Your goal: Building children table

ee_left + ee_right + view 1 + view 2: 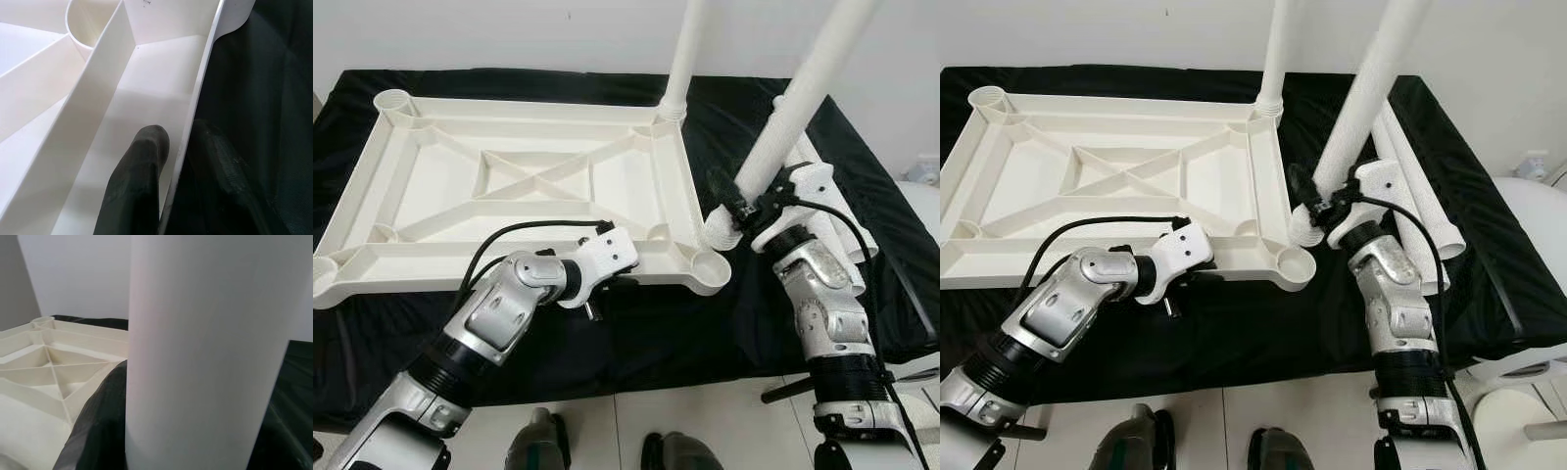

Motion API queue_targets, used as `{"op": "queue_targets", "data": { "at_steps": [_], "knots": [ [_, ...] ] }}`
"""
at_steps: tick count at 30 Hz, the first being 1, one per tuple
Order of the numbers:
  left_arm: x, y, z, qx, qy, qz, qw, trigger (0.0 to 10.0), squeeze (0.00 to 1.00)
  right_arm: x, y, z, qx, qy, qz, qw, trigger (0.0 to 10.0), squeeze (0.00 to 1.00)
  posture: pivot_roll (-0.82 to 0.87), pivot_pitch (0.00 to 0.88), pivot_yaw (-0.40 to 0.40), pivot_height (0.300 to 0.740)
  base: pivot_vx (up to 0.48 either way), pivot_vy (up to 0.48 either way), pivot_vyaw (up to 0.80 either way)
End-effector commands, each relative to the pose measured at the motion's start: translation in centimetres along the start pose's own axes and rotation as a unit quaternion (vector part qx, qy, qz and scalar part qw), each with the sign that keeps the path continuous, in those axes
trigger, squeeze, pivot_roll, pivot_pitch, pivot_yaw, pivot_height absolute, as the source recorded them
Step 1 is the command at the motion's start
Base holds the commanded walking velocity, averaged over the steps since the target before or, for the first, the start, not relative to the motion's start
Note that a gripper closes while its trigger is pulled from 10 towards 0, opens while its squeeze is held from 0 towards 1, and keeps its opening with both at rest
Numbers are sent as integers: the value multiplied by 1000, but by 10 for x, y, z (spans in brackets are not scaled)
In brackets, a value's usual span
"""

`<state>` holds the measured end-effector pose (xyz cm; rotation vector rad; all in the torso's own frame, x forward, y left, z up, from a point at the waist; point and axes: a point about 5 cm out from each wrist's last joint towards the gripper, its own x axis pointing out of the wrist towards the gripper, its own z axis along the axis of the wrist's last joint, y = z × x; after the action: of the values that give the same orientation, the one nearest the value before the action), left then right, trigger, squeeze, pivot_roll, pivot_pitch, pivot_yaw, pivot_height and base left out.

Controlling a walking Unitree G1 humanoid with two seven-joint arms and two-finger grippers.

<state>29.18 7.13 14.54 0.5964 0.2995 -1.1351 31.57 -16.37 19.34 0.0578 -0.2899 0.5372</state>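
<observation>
Right tool [732, 211] grips a white table leg [795, 110] near its lower end; the leg is tilted, its threaded foot in the air just beside the near right corner socket [710, 266] of the tabletop [440, 186], not seated in it. In the right wrist view the leg [205, 352] stands between the black fingers [93, 431], close to the camera. Left tool [178, 161] is closed on the near rim of the tabletop: one finger [137, 171] lies inside the ribbed underside, the other outside against the black cloth [666, 333]. The tabletop lies upside down on the cloth-covered desk, ribs facing up. One leg [683, 59] stands upright in the far right corner socket. The far left socket [393, 100] is open. More white legs [1420, 211] lie on the cloth to the right of the held one.
</observation>
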Motion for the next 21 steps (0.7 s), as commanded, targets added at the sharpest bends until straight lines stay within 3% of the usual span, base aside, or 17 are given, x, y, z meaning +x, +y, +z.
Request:
{"op": "queue_targets", "data": {
  "at_steps": [1,13,21],
  "knots": [
    [-1,6,-2,-5,5,24,1000,10000,0,-1,5,-3,0,9,14,1000,10000,0,28,89,-54,740,0,0,0],
    [-1,7,0,-2,1,26,1000,10000,0,-11,22,-23,15,53,40,998,10000,0,29,96,-57,740,0,0,0],
    [0,8,2,2,-1,24,1000,10000,0,-27,13,-31,6,83,16,996,10000,0,22,98,-51,740,0,0,0]
  ]
}}
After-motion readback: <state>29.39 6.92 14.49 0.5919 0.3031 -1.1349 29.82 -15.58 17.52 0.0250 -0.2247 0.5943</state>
